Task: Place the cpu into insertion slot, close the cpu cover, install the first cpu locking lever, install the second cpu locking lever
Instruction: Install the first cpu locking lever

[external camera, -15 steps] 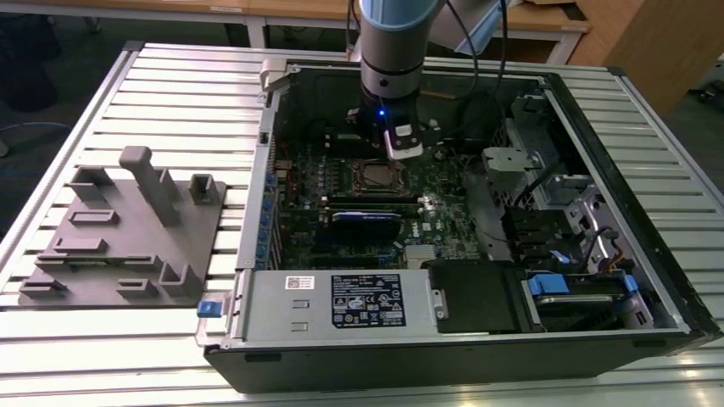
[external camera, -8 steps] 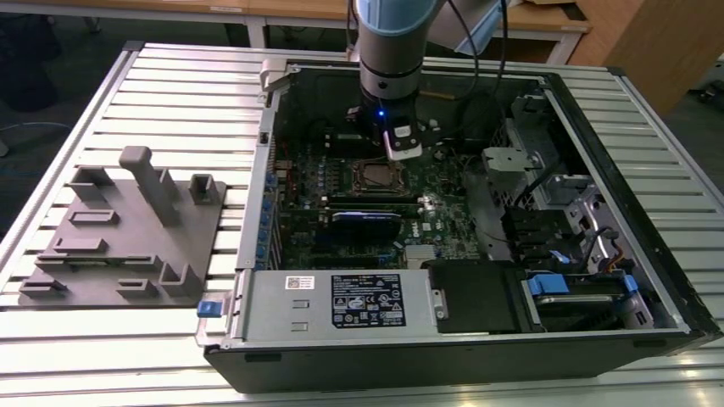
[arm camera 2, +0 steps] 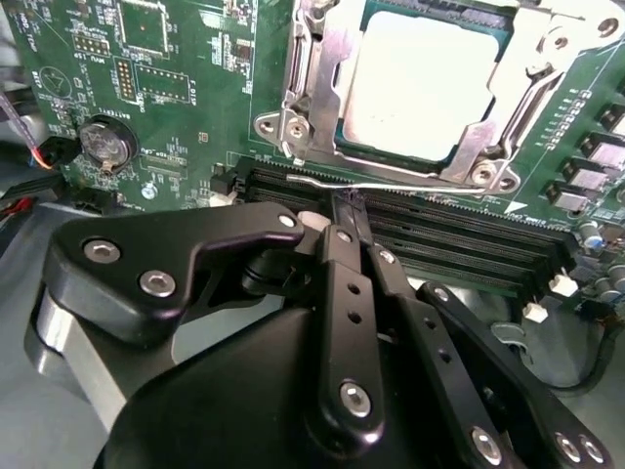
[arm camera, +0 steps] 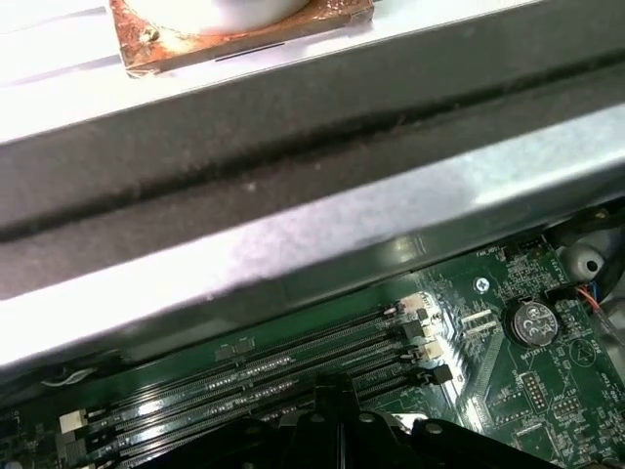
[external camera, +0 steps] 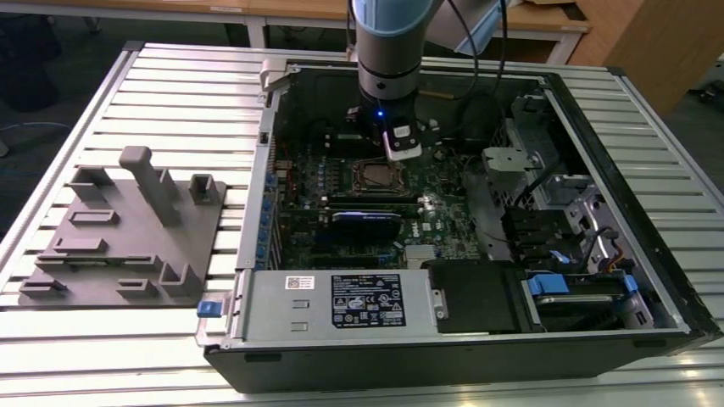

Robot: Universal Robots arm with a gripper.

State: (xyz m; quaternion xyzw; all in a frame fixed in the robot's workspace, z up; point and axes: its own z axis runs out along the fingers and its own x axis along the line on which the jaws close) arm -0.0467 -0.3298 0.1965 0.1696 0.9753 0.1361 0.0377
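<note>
The cpu (arm camera 2: pixel 420 83) is lying flat in the insertion slot (external camera: pixel 379 175) on the green circuit board (arm camera 2: pixel 186 59), with its silver-grey metal top facing up. It is square, so it has no long axis, and its edges are running parallel to the long black memory slots (arm camera 2: pixel 459 244) beside the socket. The cpu cover (arm camera 2: pixel 311 93) is lying down over it, its metal frame ringing the chip and leaving the top showing through the window. A thin wire locking lever (arm camera 2: pixel 400 184) is running along the socket's edge nearest the memory slots. In the second wrist view the gripper (arm camera 2: pixel 344 203) is standing with its two black fingers drawn together and no gap between them. Their tips are right at that lever, though they are not pinching it. In the exterior view the arm is reaching straight down into the open computer case (external camera: pixel 633 127), and the gripper (external camera: pixel 398 148) is hanging just above the socket. A label (external camera: pixel 368 299) with a black panel is sitting on the metal box at the case's near edge, and white lettering is dotting the board around a coin cell (arm camera 2: pixel 105 142). None of this print can be made out. A grey fixture (external camera: pixel 125 229) is sitting on the slatted table (external camera: pixel 169 93) at the exterior view's left.
</note>
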